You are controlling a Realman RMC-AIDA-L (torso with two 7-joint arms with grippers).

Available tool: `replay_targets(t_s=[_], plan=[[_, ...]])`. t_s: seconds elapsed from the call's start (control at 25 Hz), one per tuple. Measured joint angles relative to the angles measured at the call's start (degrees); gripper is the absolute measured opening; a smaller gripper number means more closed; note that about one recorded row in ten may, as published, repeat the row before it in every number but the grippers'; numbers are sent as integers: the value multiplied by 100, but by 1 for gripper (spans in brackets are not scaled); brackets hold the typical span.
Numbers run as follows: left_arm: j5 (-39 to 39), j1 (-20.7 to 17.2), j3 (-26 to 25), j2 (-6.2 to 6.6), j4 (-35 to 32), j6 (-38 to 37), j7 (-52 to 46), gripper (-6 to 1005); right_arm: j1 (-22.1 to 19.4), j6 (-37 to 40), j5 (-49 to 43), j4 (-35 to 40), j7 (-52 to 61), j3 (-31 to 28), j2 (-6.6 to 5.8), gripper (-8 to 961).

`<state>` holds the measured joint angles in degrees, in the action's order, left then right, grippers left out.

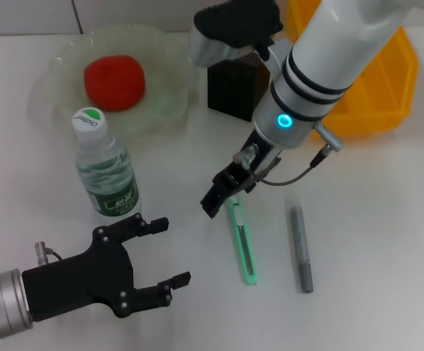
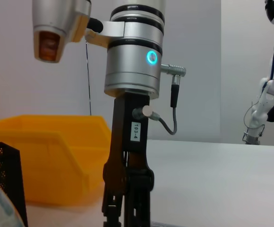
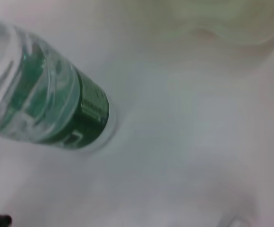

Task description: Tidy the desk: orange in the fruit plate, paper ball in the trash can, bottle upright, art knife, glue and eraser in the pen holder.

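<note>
From the head camera, a plain white flat desk [image 1: 373, 219] is filling the scene. The right gripper [image 1: 224, 191] is reaching down at the middle of it, its dark fingers right at the far tip of the slim mint-green art knife [image 1: 243, 243], which is lying flat; whether they are actually pinching it cannot be told. A thin grey glue stick [image 1: 301, 248] is lying just beside the knife, apart from it. The left gripper [image 1: 161, 252] is waiting at the near edge with its black fingers spread wide, holding nothing. Just beyond it, the small clear white-capped bottle [image 1: 106, 168] is standing upright. The round red-orange orange [image 1: 114, 82] is sitting in the pale green scalloped fruit plate [image 1: 164, 58]. The black mesh pen holder [image 1: 232, 89] is standing beside the bright yellow trash can [image 1: 376, 88].

In the left wrist view, the right arm is standing before the yellow bin [image 2: 47, 161].

The right wrist view is showing the bottle's labelled base [image 3: 56, 113] on the desk.
</note>
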<state>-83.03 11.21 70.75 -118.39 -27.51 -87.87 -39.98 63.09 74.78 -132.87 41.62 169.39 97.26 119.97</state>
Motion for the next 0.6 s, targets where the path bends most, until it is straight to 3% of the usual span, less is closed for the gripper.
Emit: replay_targets(t_s=[0.6], plan=[[-20,-16,0,0,0,35,-10,813,39,-140,173,-171,6,387,0,754]])
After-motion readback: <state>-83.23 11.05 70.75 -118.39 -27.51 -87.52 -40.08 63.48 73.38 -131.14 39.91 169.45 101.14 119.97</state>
